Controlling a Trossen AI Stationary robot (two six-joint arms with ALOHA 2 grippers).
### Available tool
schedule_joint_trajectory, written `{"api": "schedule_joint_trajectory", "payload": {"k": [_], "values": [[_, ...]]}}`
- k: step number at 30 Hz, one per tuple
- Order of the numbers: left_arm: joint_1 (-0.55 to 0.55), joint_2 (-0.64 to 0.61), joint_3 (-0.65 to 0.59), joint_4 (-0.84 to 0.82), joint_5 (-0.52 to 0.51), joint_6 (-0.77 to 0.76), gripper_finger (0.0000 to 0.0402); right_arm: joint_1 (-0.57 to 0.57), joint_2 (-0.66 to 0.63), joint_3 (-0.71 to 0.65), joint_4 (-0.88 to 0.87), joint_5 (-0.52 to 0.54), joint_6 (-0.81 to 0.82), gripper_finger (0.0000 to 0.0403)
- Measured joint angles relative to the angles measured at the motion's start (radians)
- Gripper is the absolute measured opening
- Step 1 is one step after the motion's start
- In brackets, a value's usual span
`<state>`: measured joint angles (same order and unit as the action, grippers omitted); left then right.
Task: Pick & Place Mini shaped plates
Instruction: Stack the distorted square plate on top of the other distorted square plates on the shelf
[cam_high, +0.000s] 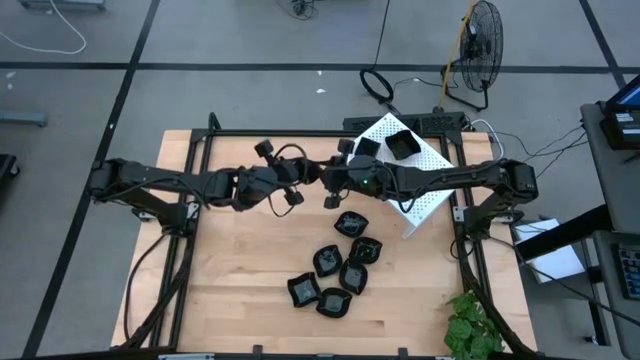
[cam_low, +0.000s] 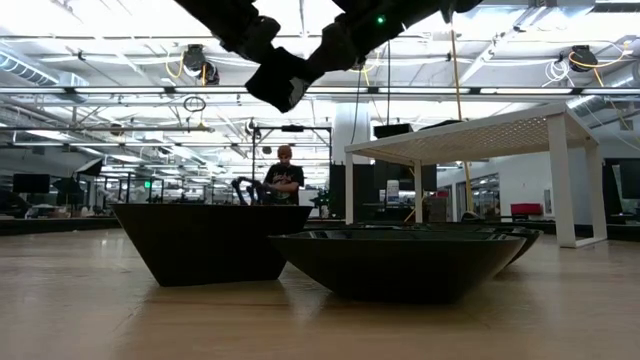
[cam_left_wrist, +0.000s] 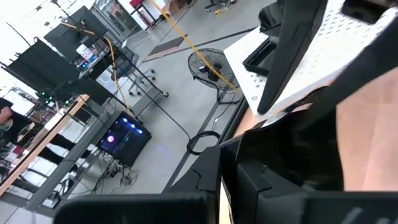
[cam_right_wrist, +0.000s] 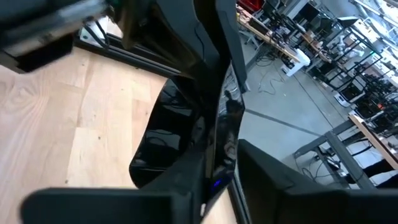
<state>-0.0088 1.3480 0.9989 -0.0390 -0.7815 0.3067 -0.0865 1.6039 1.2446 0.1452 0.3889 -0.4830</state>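
Observation:
Both grippers meet high above the table's middle on one glossy black mini plate (cam_high: 333, 202), which the low view shows as a dark shape (cam_low: 284, 80) in the air. My left gripper (cam_high: 303, 188) comes from the left and my right gripper (cam_high: 336, 186) from the right; the left is shut on this plate and the right is closing on it. Several more black mini plates (cam_high: 340, 265) rest on their bases in a cluster on the wood nearer the front edge. Two others (cam_high: 365, 147) (cam_high: 403, 145) sit on top of the white perforated rack (cam_high: 425, 190). My left gripper pinches the plate's rim (cam_left_wrist: 249, 155) between its two fingers, coming level from the table's left; the plate is lifted clear. The exact spot is partly hidden by the finger. My right gripper is closing its fingers on the opposite rim (cam_right_wrist: 214, 168), level from the right, with the glossy bowl (cam_right_wrist: 177, 140) standing on edge.
The white rack stands on legs at the table's far right (cam_low: 480, 135). In the low view two plates (cam_low: 205, 240) (cam_low: 400, 262) loom close to the camera. A plant (cam_high: 470, 325) sits at the near right corner. A person (cam_low: 284, 175) stands far off in the room.

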Motion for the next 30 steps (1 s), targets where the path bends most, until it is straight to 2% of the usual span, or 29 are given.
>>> {"api": "schedule_joint_trajectory", "payload": {"k": [6,10,14,17,21,24,27,30], "values": [[-0.015,0.000,0.000,0.015,0.028,-0.001,0.0014,0.004,0.000,0.000,-0.003,0.004,-0.005,0.0009],[-0.030,0.000,-0.001,0.054,0.062,-0.021,0.0020,0.005,-0.002,0.000,-0.009,0.006,-0.003,0.0008],[-0.049,-0.022,0.005,0.092,0.134,-0.039,0.0073,0.005,0.000,0.002,0.001,-0.005,0.005,0.0003],[-0.063,-0.041,0.008,0.124,0.126,-0.027,0.0131,0.003,0.001,0.002,-0.007,-0.001,0.021,0.0002],[-0.076,-0.066,0.008,0.158,0.073,-0.023,0.0200,0.003,0.001,0.002,-0.026,0.000,0.024,0.0001],[-0.092,-0.100,0.008,0.132,-0.014,0.006,0.0241,0.004,-0.004,0.002,-0.055,0.006,0.022,0.0001],[-0.114,-0.154,0.008,0.016,-0.158,-0.032,0.0268,-0.002,-0.056,0.000,-0.132,0.089,0.024,0.0001],[-0.115,-0.210,0.008,-0.200,-0.253,-0.167,0.0281,-0.031,-0.136,0.005,-0.216,0.199,0.030,0.0001]]}}
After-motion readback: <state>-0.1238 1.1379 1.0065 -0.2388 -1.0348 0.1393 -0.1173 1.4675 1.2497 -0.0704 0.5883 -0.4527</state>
